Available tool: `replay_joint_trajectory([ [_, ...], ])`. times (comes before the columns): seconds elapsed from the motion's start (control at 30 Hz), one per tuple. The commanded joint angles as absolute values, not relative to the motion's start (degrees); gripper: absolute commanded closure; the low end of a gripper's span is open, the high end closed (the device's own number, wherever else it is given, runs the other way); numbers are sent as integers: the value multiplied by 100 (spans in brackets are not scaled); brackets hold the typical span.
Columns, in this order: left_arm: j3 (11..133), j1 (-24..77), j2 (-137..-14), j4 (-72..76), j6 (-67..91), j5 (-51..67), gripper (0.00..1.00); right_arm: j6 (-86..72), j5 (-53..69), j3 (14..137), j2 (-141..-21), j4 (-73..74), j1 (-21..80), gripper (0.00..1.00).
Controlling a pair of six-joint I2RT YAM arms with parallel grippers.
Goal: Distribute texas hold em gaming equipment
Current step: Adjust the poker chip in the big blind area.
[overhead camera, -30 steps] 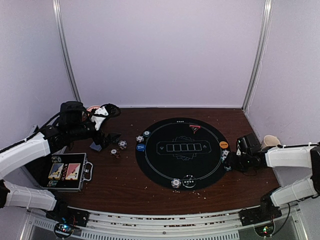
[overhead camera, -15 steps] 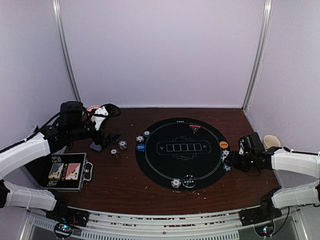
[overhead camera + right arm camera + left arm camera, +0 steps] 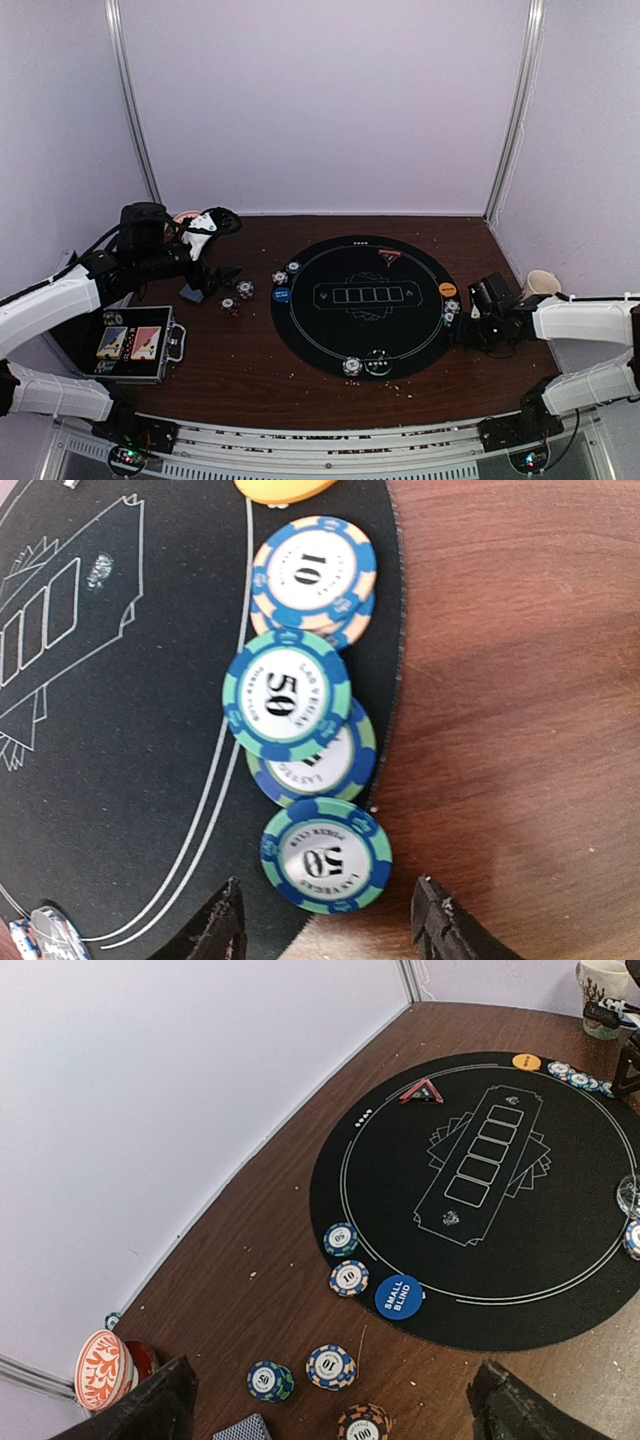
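Observation:
A round black mat [image 3: 340, 330] carries an orange button [image 3: 447, 289], a red-triangle marker [image 3: 389, 256], a blue "small blind" button [image 3: 281, 295] and a silvery marker [image 3: 377, 362]. My right gripper [image 3: 330, 925] is open and empty, its jaws straddling a teal 50 chip [image 3: 325, 855] at the mat's right edge. Two more 50 chips [image 3: 287, 702] and a 10 chip [image 3: 314, 572] lie beyond it. My left gripper [image 3: 330, 1422] is open and empty above loose chips [image 3: 330, 1365] and grey-blue cards [image 3: 243, 1428] left of the mat.
A black case [image 3: 135, 345] with two card packs lies open at the near left. A red patterned bowl [image 3: 103, 1370] stands by the back wall. A paper cup [image 3: 541, 282] stands at the right. More chips [image 3: 351, 367] sit at the mat's near edge.
My right wrist has shifted slightly down and left near the mat's right edge. The left arm has not moved.

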State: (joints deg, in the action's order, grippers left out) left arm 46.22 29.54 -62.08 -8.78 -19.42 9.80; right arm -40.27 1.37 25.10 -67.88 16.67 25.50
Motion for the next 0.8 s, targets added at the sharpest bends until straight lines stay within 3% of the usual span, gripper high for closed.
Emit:
replay_joint_trajectory([
  [0.0, 4570, 2897, -6204, -589, -1890, 946, 2, -4106, 208, 2394, -6944, 1299, 2602, 43],
  [0.77, 4562, 2901, -6210, -573, -1899, 917, 2, -4143, 38, 2787, -7155, 961, 2900, 44],
])
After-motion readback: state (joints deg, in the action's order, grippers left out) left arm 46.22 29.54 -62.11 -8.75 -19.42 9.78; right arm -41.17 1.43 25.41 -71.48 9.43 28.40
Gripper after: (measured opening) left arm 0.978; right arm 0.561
